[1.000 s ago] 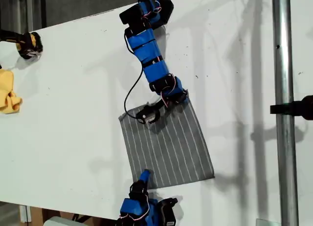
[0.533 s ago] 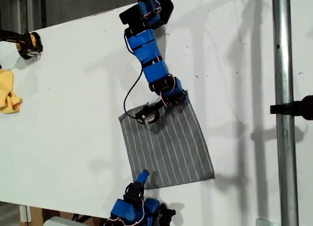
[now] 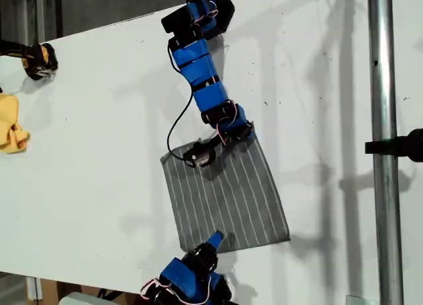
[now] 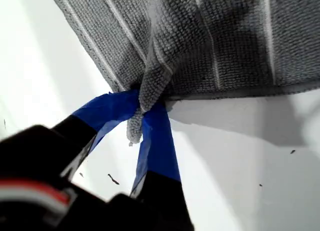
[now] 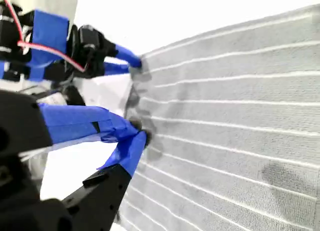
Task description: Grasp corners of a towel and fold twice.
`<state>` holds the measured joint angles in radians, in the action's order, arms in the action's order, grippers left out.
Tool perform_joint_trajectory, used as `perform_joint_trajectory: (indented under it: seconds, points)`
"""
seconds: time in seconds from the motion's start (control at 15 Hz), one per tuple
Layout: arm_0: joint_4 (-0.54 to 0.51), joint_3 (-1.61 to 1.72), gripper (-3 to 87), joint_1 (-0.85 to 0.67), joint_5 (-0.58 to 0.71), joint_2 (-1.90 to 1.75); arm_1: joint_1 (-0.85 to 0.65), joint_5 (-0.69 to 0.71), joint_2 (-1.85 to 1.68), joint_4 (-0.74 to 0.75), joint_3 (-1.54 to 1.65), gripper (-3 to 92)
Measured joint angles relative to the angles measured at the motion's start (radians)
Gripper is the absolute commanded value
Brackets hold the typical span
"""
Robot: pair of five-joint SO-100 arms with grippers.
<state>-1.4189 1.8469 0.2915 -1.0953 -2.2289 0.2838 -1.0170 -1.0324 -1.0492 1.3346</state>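
The towel (image 3: 225, 193) lies flat and single-layered on the bench (image 3: 99, 120), toward the near edge and a little to the exterior view's right of centre, its white stripes running from far to near.

Our first gripper (image 4: 145, 111) reaches in from the far side. Its fingers are closed on the far corner (image 4: 134, 127) on the exterior view's right, and a small nub of grey cloth pokes out between the blue-taped tips. Our second gripper (image 5: 140, 136) comes in from the near side, and its tips hover above the towel just inside the near edge. The tips look drawn together. No cloth is caught between them.

We judge the towel light, soft and limp. It already bunches and puckers where it is pinched, so it should drape and sag from whatever point we lift. The looped weave looks grippy rather than slippery, which should help a pinch to hold. It may also drag on the bench.

The best holds are right at the corner tips. A bite further in gathers a fold and would skew the crease. The near corner (image 3: 288, 237) on the exterior view's right lies bare and looks like the natural partner to the one already held. The yellow cloth (image 3: 12, 130) sits well apart at the exterior view's left.
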Motion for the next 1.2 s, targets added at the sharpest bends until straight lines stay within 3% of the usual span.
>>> perform_joint_trajectory:
  seconds: [0.27,0.47,0.6,0.67,1.2]
  points:
    - [-0.029,-0.132,-2.4,0.127,0.038,0.094,0.0,0.0,0.0,0.0,0.0,-0.2]
    - [0.011,-0.144,0.2,0.186,0.08,0.11,0.0,0.0,0.0,0.0,0.0,-0.2]
    - [0.064,-0.112,21.7,0.186,0.086,0.071,0.0,0.0,0.0,0.0,-0.002,-0.2]
    - [0.103,-0.077,27.5,0.199,0.095,0.044,0.0,0.0,0.0,0.0,-0.002,-0.2]
    - [0.164,0.087,28.1,0.221,0.183,0.012,0.0,0.0,0.0,0.0,-0.002,-0.2]
